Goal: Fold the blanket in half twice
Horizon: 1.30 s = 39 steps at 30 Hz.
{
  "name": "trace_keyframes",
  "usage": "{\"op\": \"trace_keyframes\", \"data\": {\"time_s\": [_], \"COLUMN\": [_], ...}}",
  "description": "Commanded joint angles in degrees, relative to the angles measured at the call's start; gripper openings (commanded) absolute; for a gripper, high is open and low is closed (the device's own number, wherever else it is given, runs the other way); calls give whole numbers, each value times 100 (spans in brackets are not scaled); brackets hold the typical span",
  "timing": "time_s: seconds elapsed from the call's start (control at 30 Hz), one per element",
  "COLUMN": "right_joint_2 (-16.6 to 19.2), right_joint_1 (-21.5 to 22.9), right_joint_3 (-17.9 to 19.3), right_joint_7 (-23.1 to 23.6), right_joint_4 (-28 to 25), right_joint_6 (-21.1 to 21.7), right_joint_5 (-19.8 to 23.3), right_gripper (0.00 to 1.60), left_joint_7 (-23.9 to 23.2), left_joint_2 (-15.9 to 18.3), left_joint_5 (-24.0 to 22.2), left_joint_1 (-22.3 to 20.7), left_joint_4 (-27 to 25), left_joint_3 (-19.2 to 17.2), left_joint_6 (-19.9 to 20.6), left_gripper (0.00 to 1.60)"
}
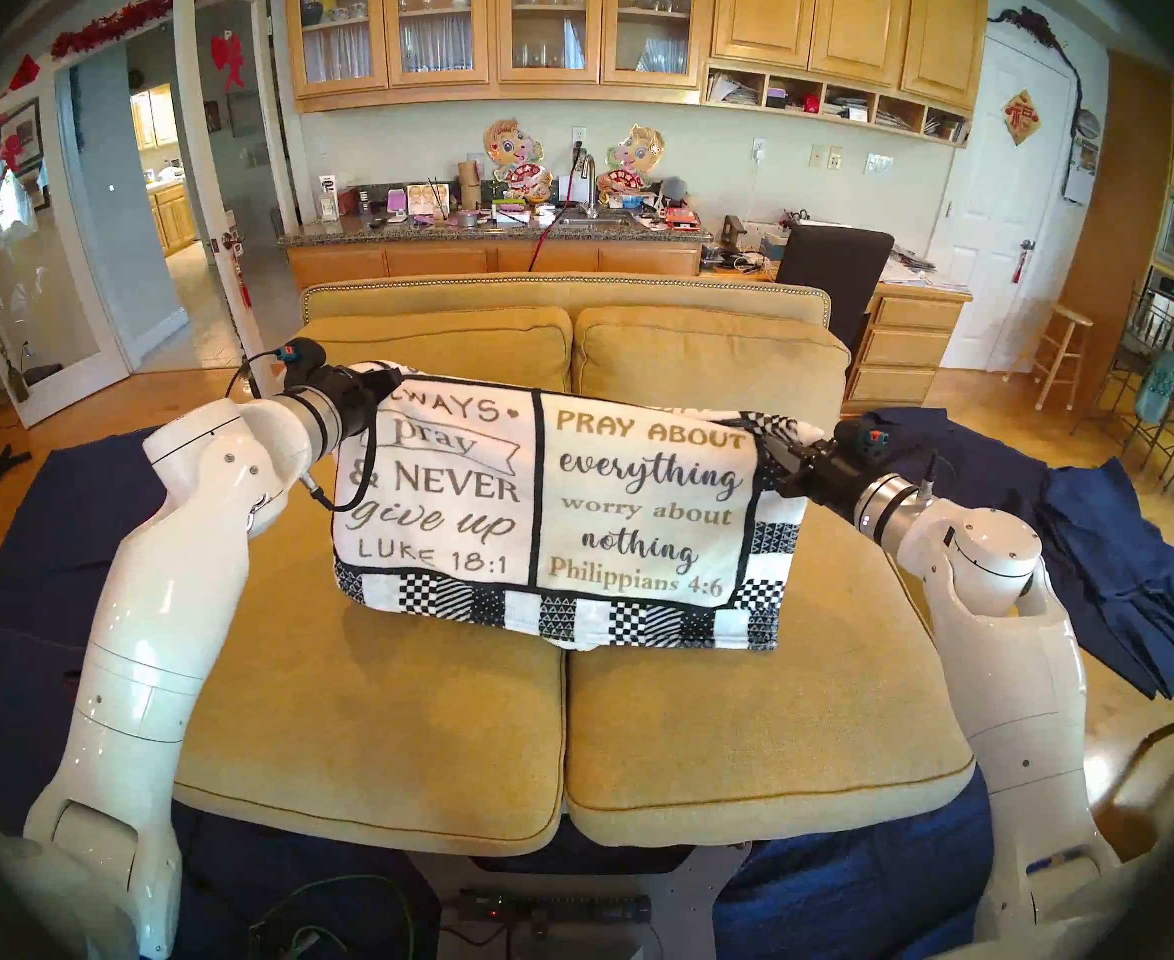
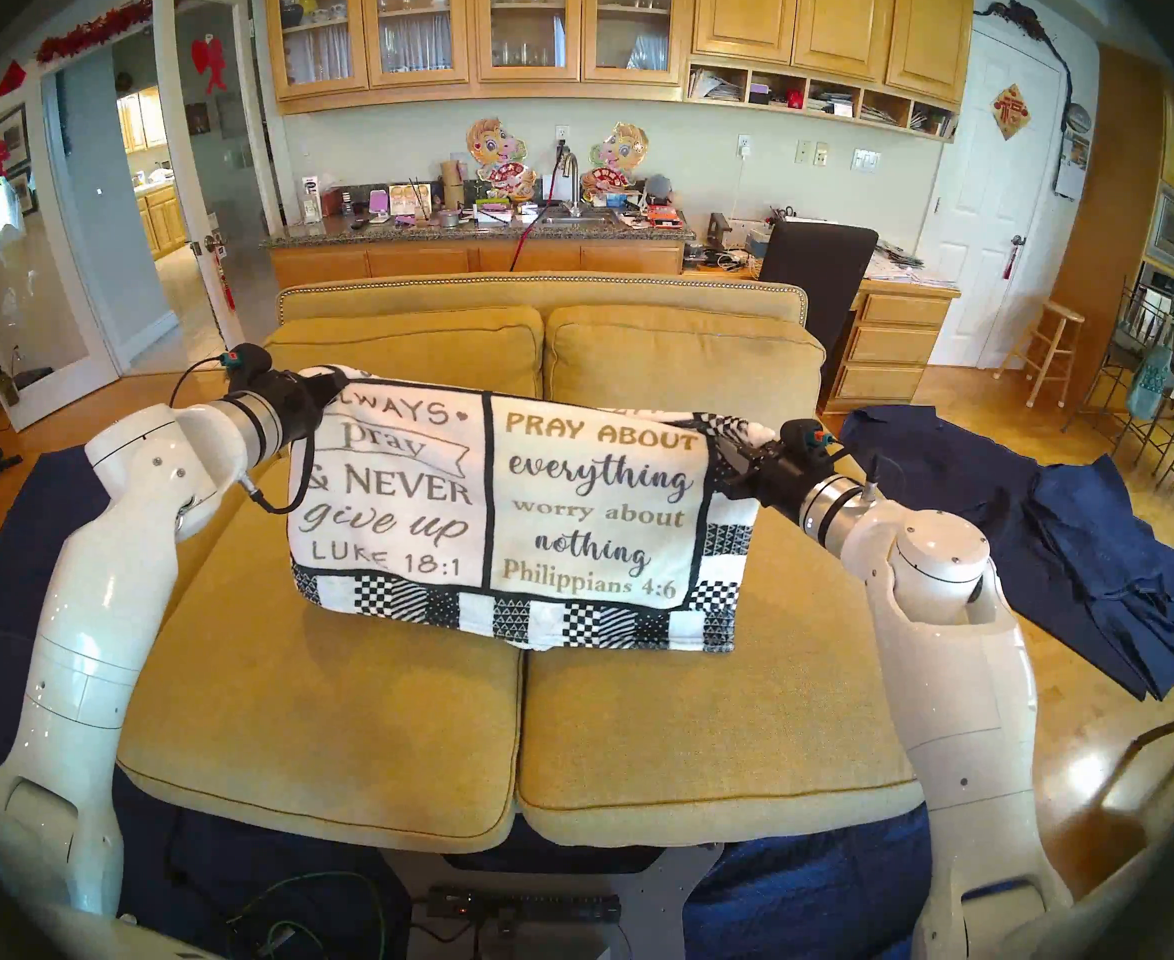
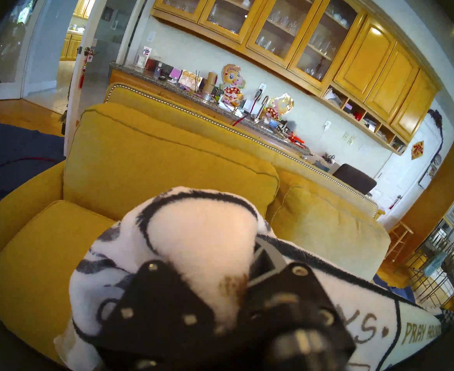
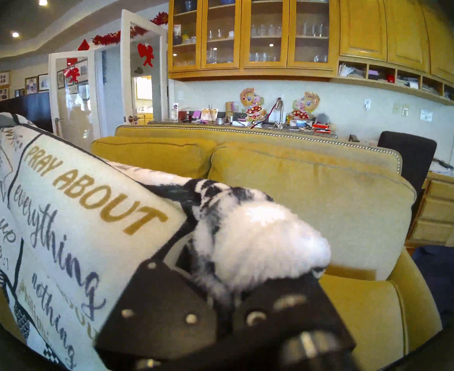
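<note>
The blanket [image 1: 556, 515] is white fleece with black grid lines, verse lettering and a checkered border. It hangs folded over the yellow sofa seat [image 1: 376, 716], stretched between my two grippers; its lower edge rests on the cushions. My left gripper [image 1: 380, 394] is shut on the blanket's upper left corner. My right gripper [image 1: 778, 453] is shut on its upper right corner. In the left wrist view the fleece [image 3: 193, 234] bunches between the black fingers [image 3: 164, 290]. In the right wrist view a white tuft [image 4: 263, 242] bulges out of the fingers [image 4: 167, 295].
The sofa's back cushions [image 1: 709, 356] stand just behind the blanket. Dark navy cloths lie on the floor on both sides of the sofa, with a rumpled pile [image 1: 1124, 564] on the right. A kitchen counter [image 1: 494, 235] and a dark chair [image 1: 833, 273] lie behind the sofa.
</note>
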Motion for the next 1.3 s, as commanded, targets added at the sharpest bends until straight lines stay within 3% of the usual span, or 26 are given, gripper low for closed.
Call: {"op": "trace_keyframes", "data": {"time_s": [0.0, 0.43, 0.87, 1.1, 1.27], "right_joint_2": [89, 48, 27, -146, -344], "right_joint_1": [616, 1224, 1630, 1165, 509], "right_joint_3": [223, 62, 86, 223, 288], "right_joint_7": [-308, -358, -444, -627, -679], "right_joint_4": [33, 136, 107, 43, -274], "right_joint_6": [-210, -225, -281, -557, -793], "right_joint_5": [-74, -211, -310, -376, -377], "right_gripper": [0, 0, 0, 0, 0], "left_joint_7": [16, -20, -49, -151, -342], "left_joint_2": [-77, -254, -265, -316, -249], "left_joint_5": [216, 283, 281, 345, 356], "left_joint_1": [-606, -1070, -1357, -1552, -1243], "left_joint_4": [43, 194, 163, 422, 340], "left_joint_3": [-119, -82, -283, -362, -489], "left_joint_6": [-423, -510, -624, -857, -1005], "left_gripper": [0, 0, 0, 0, 0]}}
